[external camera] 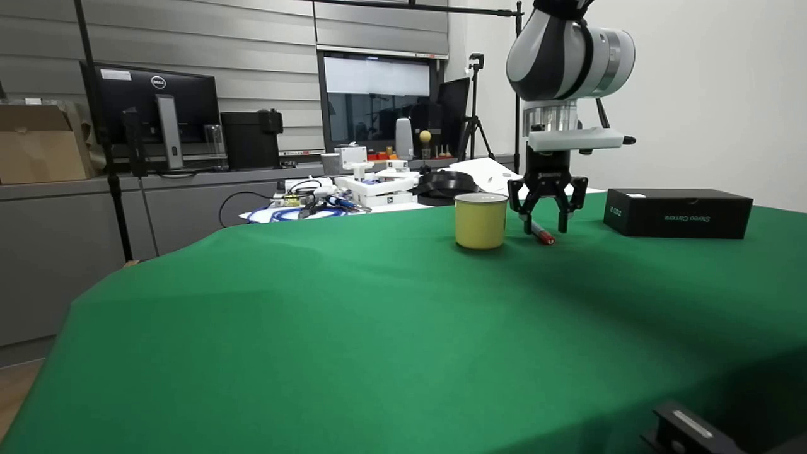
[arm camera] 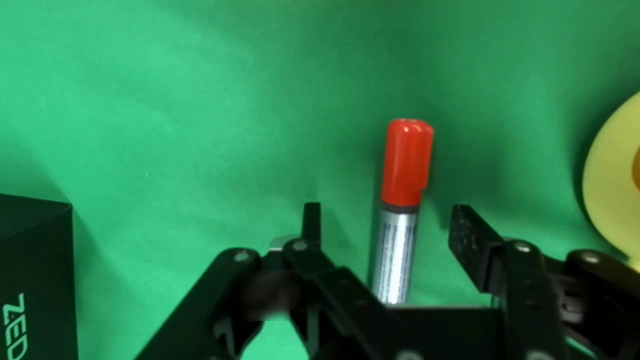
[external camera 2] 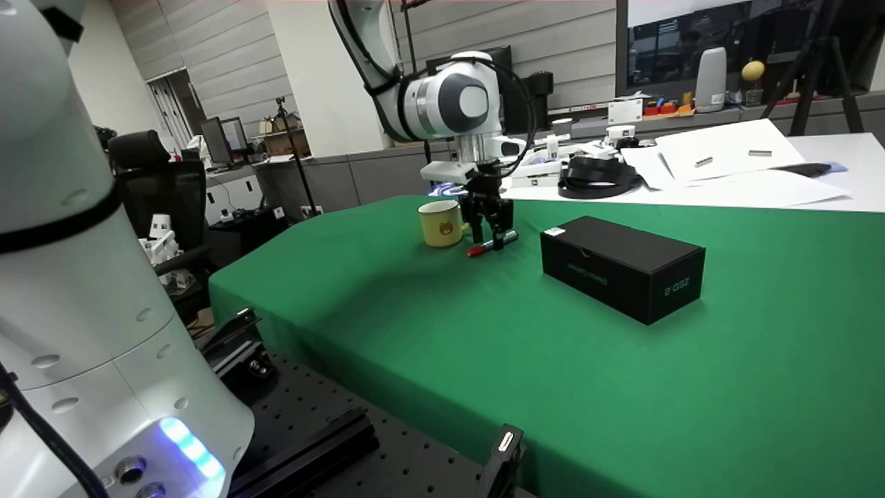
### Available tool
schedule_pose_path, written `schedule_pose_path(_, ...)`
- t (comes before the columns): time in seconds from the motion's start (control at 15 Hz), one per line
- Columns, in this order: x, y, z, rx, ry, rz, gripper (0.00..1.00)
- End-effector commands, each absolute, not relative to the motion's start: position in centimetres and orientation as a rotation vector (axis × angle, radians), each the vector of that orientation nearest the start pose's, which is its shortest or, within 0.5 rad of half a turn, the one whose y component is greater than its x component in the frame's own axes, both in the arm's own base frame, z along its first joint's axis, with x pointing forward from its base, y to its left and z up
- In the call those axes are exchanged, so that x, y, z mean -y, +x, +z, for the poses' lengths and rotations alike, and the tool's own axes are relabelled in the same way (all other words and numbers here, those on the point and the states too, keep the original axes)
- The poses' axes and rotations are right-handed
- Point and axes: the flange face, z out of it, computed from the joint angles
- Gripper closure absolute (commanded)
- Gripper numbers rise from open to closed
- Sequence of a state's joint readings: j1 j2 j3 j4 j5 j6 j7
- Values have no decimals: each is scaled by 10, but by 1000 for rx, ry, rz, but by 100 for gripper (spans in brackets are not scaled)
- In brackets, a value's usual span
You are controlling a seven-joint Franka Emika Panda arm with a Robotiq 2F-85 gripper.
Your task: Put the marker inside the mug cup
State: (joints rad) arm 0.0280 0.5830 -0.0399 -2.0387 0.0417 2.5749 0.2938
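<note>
Green-covered, the tabletop [external camera: 284,353] before me carries a red-capped marker [arm camera: 401,200], lying flat beneath a white robot arm [external camera 2: 449,104]. Jaws standing apart, the pincer [external camera: 545,225] straddles it, and the wrist view shows green between it and each jaw. Just beside, a pale yellow mug cup [external camera: 480,222] stands upright, a small brown print [external camera 2: 446,227] on its side in an exterior view. Across from it, with the pincer between the two, sits a black box [external camera 2: 619,270] lettered "ZED." Farther back, white parts [external camera: 378,188] are heaped beyond the green; a Dell monitor [external camera: 142,98] stands before grey wall panels [external camera: 265,31].
</note>
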Motion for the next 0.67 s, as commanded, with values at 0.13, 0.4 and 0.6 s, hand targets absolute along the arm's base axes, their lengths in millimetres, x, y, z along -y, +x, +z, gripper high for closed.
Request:
schedule_pose_path(0.13,10,591,152,-542,-3108,64,75)
schedule_pose_path(0.4,17,595,153,-724,-3134,82,99)
schedule_pose_path(0.6,20,600,165,-928,-3109,170,95)
